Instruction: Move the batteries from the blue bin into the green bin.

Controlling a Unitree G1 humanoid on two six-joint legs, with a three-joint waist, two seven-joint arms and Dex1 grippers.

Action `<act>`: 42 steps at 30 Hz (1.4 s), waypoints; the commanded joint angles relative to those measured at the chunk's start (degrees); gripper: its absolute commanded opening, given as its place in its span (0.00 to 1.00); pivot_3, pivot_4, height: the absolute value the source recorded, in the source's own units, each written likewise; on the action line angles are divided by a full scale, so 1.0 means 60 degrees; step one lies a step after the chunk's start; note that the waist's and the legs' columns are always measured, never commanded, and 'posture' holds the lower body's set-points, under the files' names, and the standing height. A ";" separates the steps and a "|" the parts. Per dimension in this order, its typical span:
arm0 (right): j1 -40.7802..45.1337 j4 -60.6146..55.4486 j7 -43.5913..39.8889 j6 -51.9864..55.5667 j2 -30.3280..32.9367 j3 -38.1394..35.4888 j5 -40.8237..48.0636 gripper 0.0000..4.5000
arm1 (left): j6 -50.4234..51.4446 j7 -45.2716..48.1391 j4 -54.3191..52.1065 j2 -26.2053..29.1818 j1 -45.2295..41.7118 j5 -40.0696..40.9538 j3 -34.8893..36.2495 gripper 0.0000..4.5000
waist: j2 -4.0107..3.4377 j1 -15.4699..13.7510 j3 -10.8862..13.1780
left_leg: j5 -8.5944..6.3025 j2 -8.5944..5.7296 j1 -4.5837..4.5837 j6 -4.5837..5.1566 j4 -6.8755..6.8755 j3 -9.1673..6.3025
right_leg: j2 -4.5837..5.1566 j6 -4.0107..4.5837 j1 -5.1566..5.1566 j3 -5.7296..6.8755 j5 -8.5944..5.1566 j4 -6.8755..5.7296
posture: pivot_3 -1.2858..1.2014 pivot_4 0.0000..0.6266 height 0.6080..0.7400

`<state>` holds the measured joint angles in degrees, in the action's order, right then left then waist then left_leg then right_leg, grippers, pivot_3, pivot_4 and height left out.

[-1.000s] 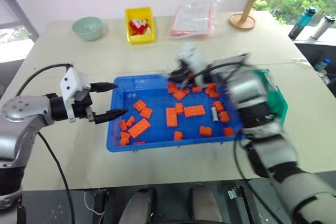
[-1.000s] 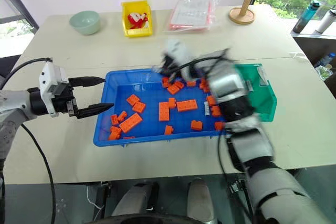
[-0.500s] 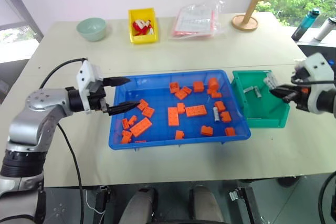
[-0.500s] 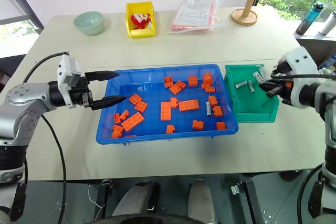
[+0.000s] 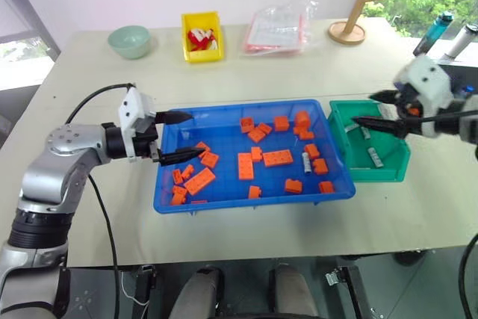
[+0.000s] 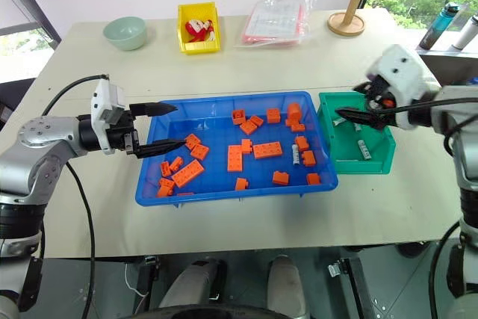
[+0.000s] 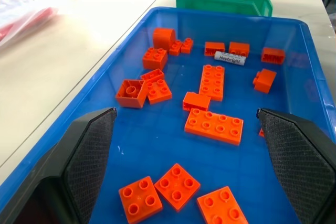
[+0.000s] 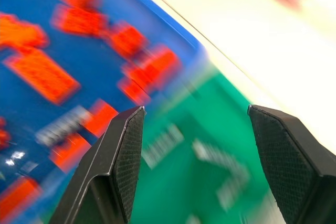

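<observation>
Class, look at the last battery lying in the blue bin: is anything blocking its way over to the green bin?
Only the blue bin's right wall and orange bricks beside the battery lie between it and the green bin; lifted over, nothing visible blocks it.

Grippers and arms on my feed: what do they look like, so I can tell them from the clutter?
Each arm is silver-grey metal with black joint bands and a loose black cable. The left gripper and right gripper each have a white boxy wrist block and two tapering black fingers with mesh-textured inner pads.

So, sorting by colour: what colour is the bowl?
Pale green bowl; left eye view shows it best.
</observation>
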<state>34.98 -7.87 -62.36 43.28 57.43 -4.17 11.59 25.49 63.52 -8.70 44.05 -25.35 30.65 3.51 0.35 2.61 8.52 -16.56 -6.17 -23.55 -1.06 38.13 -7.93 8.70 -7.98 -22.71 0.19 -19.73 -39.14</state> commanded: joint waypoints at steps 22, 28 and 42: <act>0.0221 -0.3148 0.6016 0.8204 -0.2227 -0.0365 0.4633 0.71 | 0.0461 -0.1130 -0.1930 -0.0132 0.1223 0.0537 0.0484 1.00 | 0.0011 -0.0270 -0.0002 | 0.0000 -0.0026 0.0001 0.0000 0.0016 -0.0027 | 0.0016 0.0001 0.0019 -0.0003 0.0001 0.0002 | 0.52 0.24 0.84; -0.0116 -0.2024 0.8916 0.8204 -0.2505 -0.1108 0.6983 0.71 | 0.0402 -0.0877 -0.1818 -0.0330 0.1085 0.0548 0.0175 1.00 | 0.0011 -0.0240 -0.0002 | 0.0000 -0.0018 0.0003 0.0001 0.0013 -0.0016 | 0.0013 0.0002 0.0022 -0.0002 0.0001 0.0000 | 0.52 0.24 0.84; -0.0734 -0.0997 1.4789 0.7897 -0.1720 -0.0985 1.3106 0.71 | 0.0252 -0.0400 -0.1172 -0.0504 0.0124 0.0282 -0.0470 1.00 | 0.0013 -0.0276 -0.0002 | -0.0001 -0.0018 0.0008 0.0006 0.0016 -0.0020 | 0.0008 0.0001 0.0055 0.0004 0.0001 0.0001 | 0.52 0.24 0.84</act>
<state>31.32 -14.34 20.99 91.79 44.99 -10.37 85.99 27.94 60.58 -15.15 40.85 -23.93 32.54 0.69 0.43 0.95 8.51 -16.57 -6.28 -23.50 -1.02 38.22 -8.05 8.74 -7.98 -22.37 0.22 -19.72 -39.13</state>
